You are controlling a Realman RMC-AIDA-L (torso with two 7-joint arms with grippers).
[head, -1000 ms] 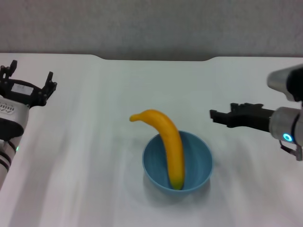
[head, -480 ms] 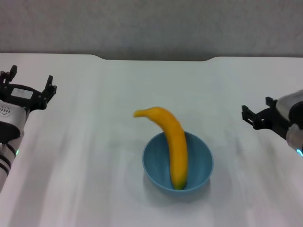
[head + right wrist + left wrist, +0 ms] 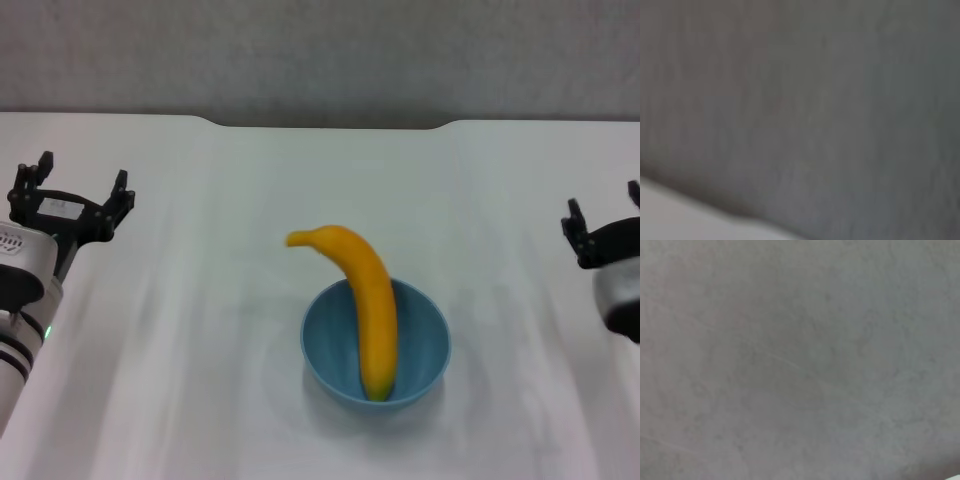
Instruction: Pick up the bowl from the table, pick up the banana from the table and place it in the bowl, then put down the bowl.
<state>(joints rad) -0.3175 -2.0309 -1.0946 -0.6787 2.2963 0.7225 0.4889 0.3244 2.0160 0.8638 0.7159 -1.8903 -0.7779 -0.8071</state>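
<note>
at the far left, the left gripper (image 3: 70,196) hangs over the left side of the table (image 3: 200,400), fingers spread wide with nothing between them, well apart from everything else. its wrist view shows only a plain grey surface, nothing of the task. moving toward the middle, the banana (image 3: 358,300) stands in the bowl (image 3: 377,347): its lower end rests down inside against the near wall, while the stem end arches up and out over the far-left rim, clear of the table. the bowl itself sits flat on the table, a little right of centre and toward the near side, with neither gripper touching it. at the far right edge, the right gripper (image 3: 603,228) sits over the table well apart from the bowl, fingers parted and empty as far as can be seen; part of it is cut off by the edge of the view. by the look of it the task is all but finished, banana in and bowl down. the risk from here is mostly the banana's balance: so much of it overhangs the rim that a bump of the table or a passing arm could tip it out, or rock the bowl.
</note>
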